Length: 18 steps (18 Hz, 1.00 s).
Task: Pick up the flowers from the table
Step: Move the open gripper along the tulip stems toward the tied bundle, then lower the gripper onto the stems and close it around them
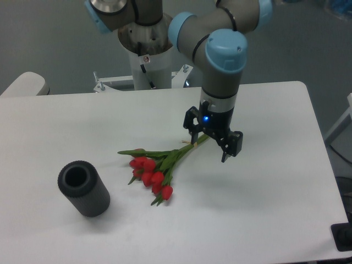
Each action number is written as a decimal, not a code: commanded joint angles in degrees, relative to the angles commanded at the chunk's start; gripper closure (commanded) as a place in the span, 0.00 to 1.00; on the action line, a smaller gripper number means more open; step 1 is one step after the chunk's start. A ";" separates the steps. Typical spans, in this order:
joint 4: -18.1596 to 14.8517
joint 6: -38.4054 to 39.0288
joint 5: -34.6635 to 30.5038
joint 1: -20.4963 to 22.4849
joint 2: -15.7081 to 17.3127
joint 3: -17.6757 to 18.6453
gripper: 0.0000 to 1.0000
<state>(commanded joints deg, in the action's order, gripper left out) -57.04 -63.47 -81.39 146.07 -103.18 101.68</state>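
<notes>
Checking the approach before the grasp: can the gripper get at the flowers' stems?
Probably yes: the gripper hangs open over the flowers' stem end, with nothing between; the grey cylinder lies well aside.

The bench [264, 209] looks smooth, matt white; the dark cylinder [83, 188] is ribbed and dull; the arm's blue cap [226, 50] looks like glossy plastic.

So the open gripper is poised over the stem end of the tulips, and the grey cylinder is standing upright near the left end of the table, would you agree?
Yes: the grey cylinder stands upright, its open end up, as the fixed camera shows. The rest holds: the open gripper is poised over the stem end of the tulips, and the cylinder is near the left end of the table.
</notes>
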 joint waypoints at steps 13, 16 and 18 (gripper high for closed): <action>1.23 -3.24 -3.23 -4.21 -2.98 8.97 0.00; 4.48 -2.81 -7.20 -6.24 -4.22 10.11 0.00; 4.92 -2.54 -7.21 -6.42 -4.83 10.64 0.00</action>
<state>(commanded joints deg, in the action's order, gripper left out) -52.12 -66.01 -88.59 139.66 -108.01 112.32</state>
